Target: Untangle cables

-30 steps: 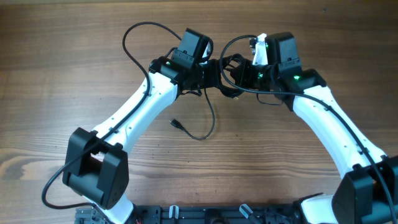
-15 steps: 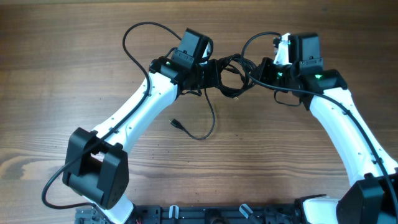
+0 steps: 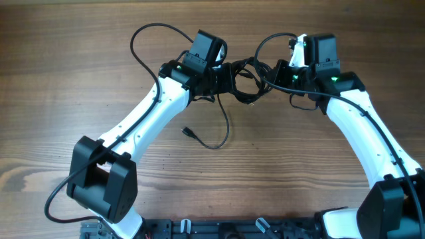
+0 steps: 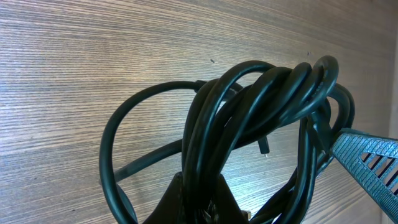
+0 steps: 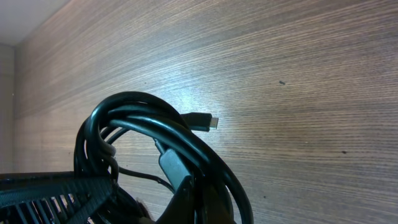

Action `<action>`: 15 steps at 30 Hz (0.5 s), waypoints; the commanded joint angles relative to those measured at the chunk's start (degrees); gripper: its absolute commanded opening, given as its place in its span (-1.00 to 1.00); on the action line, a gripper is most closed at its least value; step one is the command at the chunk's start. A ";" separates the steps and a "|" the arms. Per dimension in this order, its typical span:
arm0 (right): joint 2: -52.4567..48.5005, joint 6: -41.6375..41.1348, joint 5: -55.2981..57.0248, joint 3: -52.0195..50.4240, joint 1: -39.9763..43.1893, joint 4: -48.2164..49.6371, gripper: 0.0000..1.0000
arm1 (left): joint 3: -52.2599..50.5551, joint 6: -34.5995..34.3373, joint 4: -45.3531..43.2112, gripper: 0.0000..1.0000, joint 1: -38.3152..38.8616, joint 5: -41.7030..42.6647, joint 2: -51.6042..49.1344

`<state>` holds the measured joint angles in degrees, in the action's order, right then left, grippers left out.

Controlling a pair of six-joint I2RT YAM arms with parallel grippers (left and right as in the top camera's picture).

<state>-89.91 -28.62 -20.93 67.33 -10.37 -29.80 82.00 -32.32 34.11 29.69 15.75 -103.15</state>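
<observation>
The cables [image 3: 248,76] form a tangled black bundle held up between my two grippers at the far middle of the table. My left gripper [image 3: 231,79] is shut on the bundle's left side and my right gripper [image 3: 275,74] on its right side. One strand hangs down from the bundle, loops over the table [image 3: 224,133] and ends in a small plug [image 3: 188,131]. In the left wrist view several coiled strands [image 4: 261,99] rise out of the shut left gripper [image 4: 202,202]. In the right wrist view the loops [image 5: 149,121] and a plug end [image 5: 204,121] stand above the shut right gripper [image 5: 200,202].
Each white arm carries its own thicker black wire, the left one [image 3: 141,38] looping wide toward the back and the right one [image 3: 265,41] arcing over the bundle. The arm bases [image 3: 103,179] stand at the near edge. Bare wooden table [image 3: 66,79] lies all around.
My right gripper has moved to the right with its side of the bundle, drawing the cables out wider between the grippers. The left arm has stayed put.
</observation>
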 commanded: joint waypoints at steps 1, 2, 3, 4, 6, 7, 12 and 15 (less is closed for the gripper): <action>-1.60 0.15 -0.07 0.59 -1.33 0.83 -0.92 | 0.13 -0.33 -0.46 -0.92 0.20 1.38 2.23; -2.05 0.15 -0.04 0.59 -1.75 0.90 -0.91 | 0.13 -0.33 -0.46 -0.92 0.20 1.38 2.23; -2.56 0.15 -0.07 0.59 -2.14 1.09 -0.91 | 0.13 -0.33 -0.46 -0.92 0.20 1.38 2.23; -3.19 0.09 -0.07 0.59 -2.58 1.36 -0.91 | 0.13 -0.33 -0.46 -0.92 0.20 1.38 2.21; -4.11 0.11 -0.13 0.59 -3.37 2.19 -0.91 | 0.13 -0.31 -0.46 -0.92 0.20 1.38 2.23; -4.33 0.02 -0.13 0.59 -3.58 2.40 -0.91 | 0.13 -0.33 -0.46 -0.92 0.20 1.38 2.23; -4.50 0.02 -0.33 0.59 -3.93 3.15 -0.91 | 0.13 -0.33 -0.46 -0.92 0.20 1.38 2.23; -4.50 0.04 -1.27 0.59 -3.93 4.09 -0.91 | 0.13 -0.33 -0.46 -0.92 0.20 1.40 2.23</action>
<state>-93.17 -28.64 -20.93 67.33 -13.85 -26.89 82.00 -32.32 34.30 29.63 14.87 -103.15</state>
